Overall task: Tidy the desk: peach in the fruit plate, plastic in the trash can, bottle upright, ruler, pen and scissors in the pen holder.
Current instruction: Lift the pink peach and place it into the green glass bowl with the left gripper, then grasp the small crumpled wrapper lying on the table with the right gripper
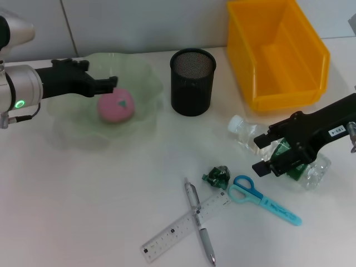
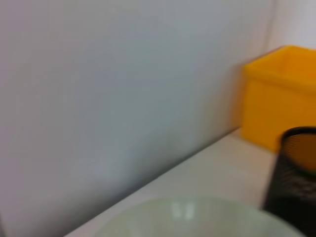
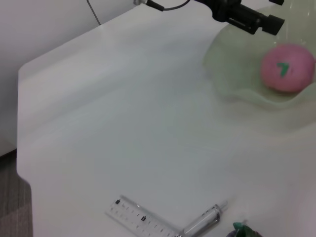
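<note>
- The bottle (image 1: 278,153) lies on its side on the desk (image 1: 100,200), in front of the bin (image 1: 276,55) and to the right of the mesh cup (image 1: 192,81). Its white cap points back-left toward the cup; its base points front-right, so the long axis runs diagonally.
- The right gripper (image 1: 266,156) is over the bottle's middle, its dark fingers (image 1: 261,167) spread over the green label across that axis. They look parted; I cannot tell if they touch the body.
- In my judgement the coming move is to close on the bottle and tip it upright, cap end up. The right arm is plainly the nearer one; it reaches in from the right edge, gripper tilted downward.
- Just left of the bottle sits a crumpled green plastic scrap (image 1: 217,176); the scissors (image 1: 264,201) lie in front of it, near the gripper.
- Further left, the pen (image 1: 199,219) crosses over the ruler (image 1: 183,227). None of these is in the cup yet.
- The peach (image 1: 116,105) already rests in the plate (image 1: 139,69).
- The left gripper (image 1: 108,85) hangs just behind the peach over the plate, not holding it; its jaws are open.
</note>
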Motion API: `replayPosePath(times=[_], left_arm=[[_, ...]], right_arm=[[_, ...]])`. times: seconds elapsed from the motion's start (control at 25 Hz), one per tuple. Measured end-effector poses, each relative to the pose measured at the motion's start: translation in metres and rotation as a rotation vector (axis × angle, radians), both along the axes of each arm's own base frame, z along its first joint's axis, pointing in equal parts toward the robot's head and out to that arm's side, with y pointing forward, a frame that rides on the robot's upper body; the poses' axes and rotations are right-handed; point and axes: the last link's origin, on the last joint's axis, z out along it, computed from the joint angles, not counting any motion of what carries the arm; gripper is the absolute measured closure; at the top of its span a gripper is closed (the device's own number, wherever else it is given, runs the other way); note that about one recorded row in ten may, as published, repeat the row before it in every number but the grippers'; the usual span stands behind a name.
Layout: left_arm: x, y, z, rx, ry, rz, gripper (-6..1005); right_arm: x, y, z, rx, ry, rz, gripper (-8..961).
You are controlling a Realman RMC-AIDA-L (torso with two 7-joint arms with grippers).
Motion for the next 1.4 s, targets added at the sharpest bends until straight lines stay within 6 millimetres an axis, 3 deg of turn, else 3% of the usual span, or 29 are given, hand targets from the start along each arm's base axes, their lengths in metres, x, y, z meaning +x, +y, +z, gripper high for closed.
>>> replayPosePath(times=[0.16, 0.2, 0.32, 0.52, 0.76, 1.0, 1.4], left_arm=[[0.005, -0.003, 0.000, -0.028, -0.015, -0.021, 165], [0.023, -0.030, 0.014, -0.150, -0.115, -0.128, 160], [0.026, -0.052, 0.029, -0.206, -0.170, -0.182, 155], [0.015, -0.094, 0.048, -0.340, -0.247, -0.231, 155], [-0.011, -0.129, 0.040, -0.430, -0.243, -0.247, 155], [-0.028, -0.142, 0.027, -0.452, -0.260, -0.246, 156], [-0.036, -0.145, 0.020, -0.433, -0.245, -0.288, 156]], right_arm=[[0.001, 0.001, -0.001, 0.007, 0.000, -0.004, 220], [0.001, 0.001, -0.001, 0.007, 0.000, -0.004, 221], [0.001, 0.001, 0.000, 0.008, -0.002, -0.004, 224], [0.002, 0.002, 0.003, 0.019, -0.005, -0.006, 230], [-0.002, 0.004, 0.005, 0.018, -0.010, 0.004, 237], [-0.015, 0.010, 0.003, -0.011, -0.058, 0.047, 244], [-0.058, 0.034, -0.019, -0.081, -0.291, 0.211, 256]])
